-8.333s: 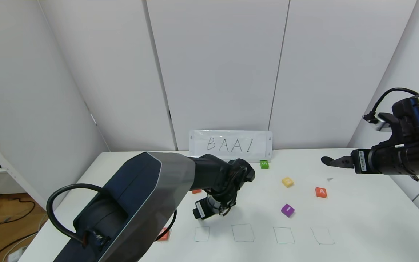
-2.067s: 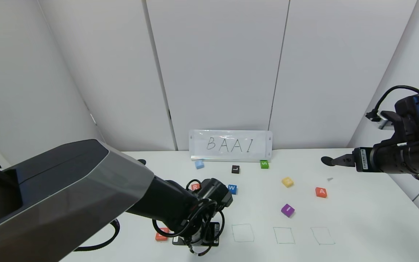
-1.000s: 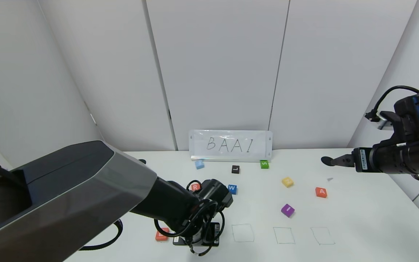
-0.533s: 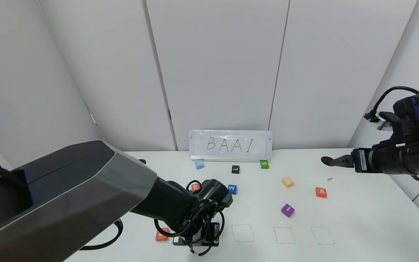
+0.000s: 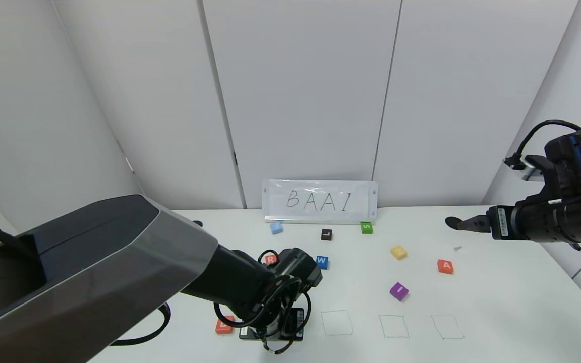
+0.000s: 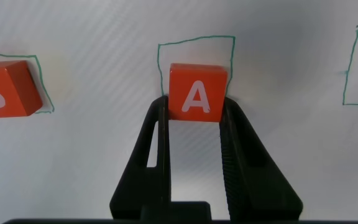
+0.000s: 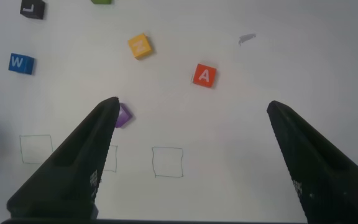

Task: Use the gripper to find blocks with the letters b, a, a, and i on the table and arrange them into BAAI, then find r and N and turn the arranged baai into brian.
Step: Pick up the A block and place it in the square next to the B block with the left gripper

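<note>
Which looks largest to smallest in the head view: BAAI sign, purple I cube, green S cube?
1. BAAI sign, by far the largest.
2. Purple I cube.
3. Green S cube; it sits farther back, so the two cubes may really match in size.

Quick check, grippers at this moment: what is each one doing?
Left gripper: shut on the A block, low over a pen-drawn square.
Right gripper: open, empty, raised above the table.
</note>
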Available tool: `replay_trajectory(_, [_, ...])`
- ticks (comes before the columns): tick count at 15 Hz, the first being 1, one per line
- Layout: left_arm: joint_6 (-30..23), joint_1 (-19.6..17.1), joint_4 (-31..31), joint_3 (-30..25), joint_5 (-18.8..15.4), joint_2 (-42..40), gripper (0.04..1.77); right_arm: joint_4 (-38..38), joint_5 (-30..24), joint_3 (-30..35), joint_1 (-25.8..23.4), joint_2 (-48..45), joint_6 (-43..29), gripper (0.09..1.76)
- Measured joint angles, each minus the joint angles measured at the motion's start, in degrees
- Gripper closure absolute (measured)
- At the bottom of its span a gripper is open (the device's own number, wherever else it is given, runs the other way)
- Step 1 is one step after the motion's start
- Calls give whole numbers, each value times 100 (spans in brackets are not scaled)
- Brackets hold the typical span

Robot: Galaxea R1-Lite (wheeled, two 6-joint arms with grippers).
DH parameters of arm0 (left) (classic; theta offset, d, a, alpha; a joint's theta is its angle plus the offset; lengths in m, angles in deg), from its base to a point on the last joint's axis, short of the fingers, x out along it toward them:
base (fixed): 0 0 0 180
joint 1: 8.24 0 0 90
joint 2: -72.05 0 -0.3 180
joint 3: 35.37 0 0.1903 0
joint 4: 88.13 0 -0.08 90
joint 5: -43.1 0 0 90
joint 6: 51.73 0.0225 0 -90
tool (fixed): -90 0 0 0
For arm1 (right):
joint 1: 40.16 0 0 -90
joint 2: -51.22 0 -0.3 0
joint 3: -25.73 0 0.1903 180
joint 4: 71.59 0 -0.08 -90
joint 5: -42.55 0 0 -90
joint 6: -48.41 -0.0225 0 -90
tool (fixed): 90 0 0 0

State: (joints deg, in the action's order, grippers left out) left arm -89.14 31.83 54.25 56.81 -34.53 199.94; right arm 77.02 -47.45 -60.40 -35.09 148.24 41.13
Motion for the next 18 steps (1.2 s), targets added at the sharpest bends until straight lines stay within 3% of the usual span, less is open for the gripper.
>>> replay_trajectory(18, [-51,0,32,17,-1,30,128,0,0,0,0,-9,-2,14])
